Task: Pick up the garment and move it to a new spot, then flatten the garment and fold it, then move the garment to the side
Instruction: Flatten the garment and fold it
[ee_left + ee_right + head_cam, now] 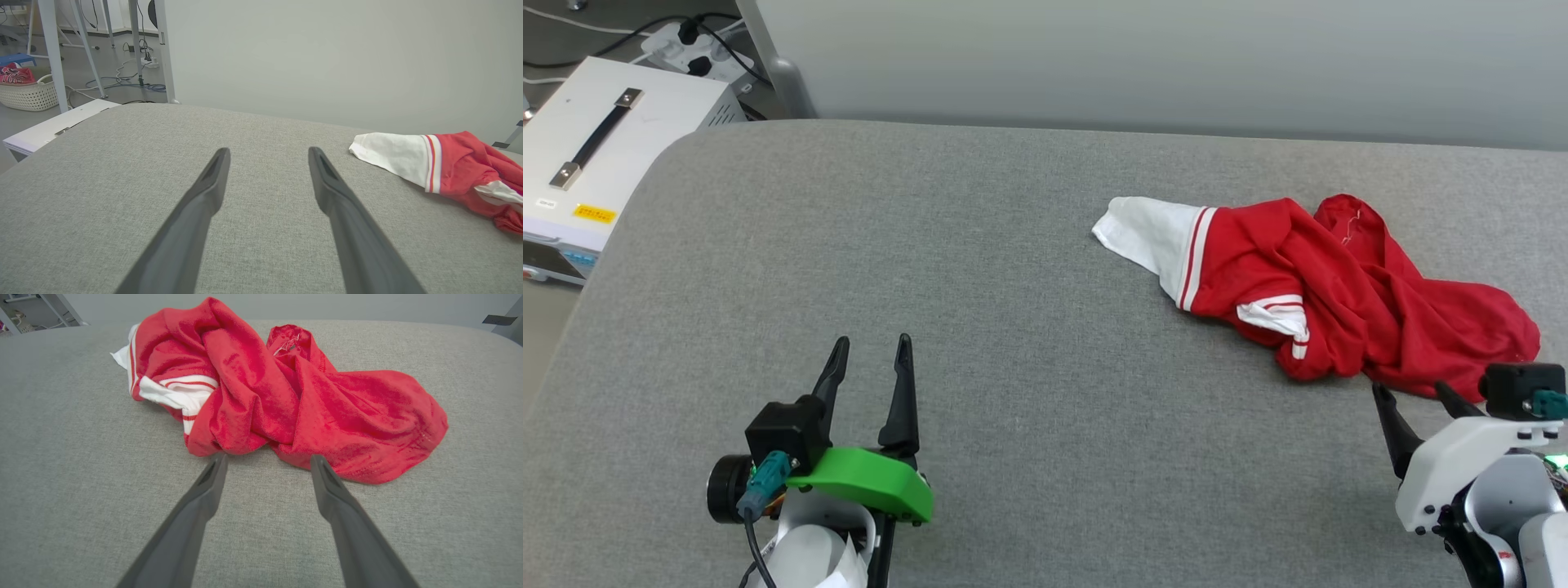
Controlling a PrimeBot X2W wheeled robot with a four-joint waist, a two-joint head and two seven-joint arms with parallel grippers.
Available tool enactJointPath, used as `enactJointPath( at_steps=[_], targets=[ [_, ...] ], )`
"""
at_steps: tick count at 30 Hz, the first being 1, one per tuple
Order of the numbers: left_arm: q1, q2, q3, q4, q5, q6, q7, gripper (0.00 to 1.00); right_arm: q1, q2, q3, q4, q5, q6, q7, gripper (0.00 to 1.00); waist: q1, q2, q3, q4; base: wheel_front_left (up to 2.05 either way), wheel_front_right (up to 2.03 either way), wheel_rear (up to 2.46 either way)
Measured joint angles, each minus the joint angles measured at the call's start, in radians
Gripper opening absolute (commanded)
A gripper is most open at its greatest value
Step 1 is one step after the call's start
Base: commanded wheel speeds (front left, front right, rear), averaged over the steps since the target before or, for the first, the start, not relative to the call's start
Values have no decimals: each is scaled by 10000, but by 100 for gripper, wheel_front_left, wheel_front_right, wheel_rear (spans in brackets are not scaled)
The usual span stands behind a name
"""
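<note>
a wide grey fabric-covered table with rounded corners spreads before the robot, and on its right half lies the garment, a red soft t-shirt crumpled in a heap, with one white short sleeve with red-and-white striped trim stretched toward the table's middle. beyond the far left corner sits a white box with a black carry handle. the left gripper, with long dark fingers on a green mount, is spread and empty at the near left, well apart from the shirt, while the right gripper is spread too, holding nothing, its tips just at the heap's near edge.
</note>
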Motion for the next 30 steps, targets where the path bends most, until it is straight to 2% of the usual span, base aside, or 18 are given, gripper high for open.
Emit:
enactJointPath(
  at_steps=[5,9,17,18,19,20,25,30],
  targets=[
    [-22,-2,-92,-50,-2,13,0,100,-254,-560,792,-623,405,0,1503,100,0,0,239,36,0,0,0],
    [-99,-19,-167,-86,-6,13,0,100,-1052,-1022,1394,-629,556,0,2138,100,0,0,509,151,0,0,0],
    [-586,-113,-247,-197,-29,12,0,100,-2682,-1906,2571,1043,1053,0,2821,100,0,0,1213,423,0,0,0],
    [-586,-123,-249,-192,-29,12,0,100,-2741,-1939,2648,1185,1101,0,2871,85,0,0,1269,460,0,0,0],
    [-586,-132,-245,-180,-31,12,0,100,-2801,-1973,2717,1325,1129,0,2869,29,0,0,1325,506,0,0,0],
    [-586,-144,-240,-169,-33,12,0,100,-2870,-2002,2769,1419,1189,0,2865,0,0,0,1370,550,0,0,0],
    [-579,-171,-184,-94,-104,12,0,100,-3080,-2128,2993,1229,1329,0,2489,0,0,0,1353,630,0,0,0],
    [-552,-192,-130,-36,-104,12,0,100,-3121,-2257,3223,75,1356,0,2211,0,0,0,1007,525,0,0,0]
  ],
)
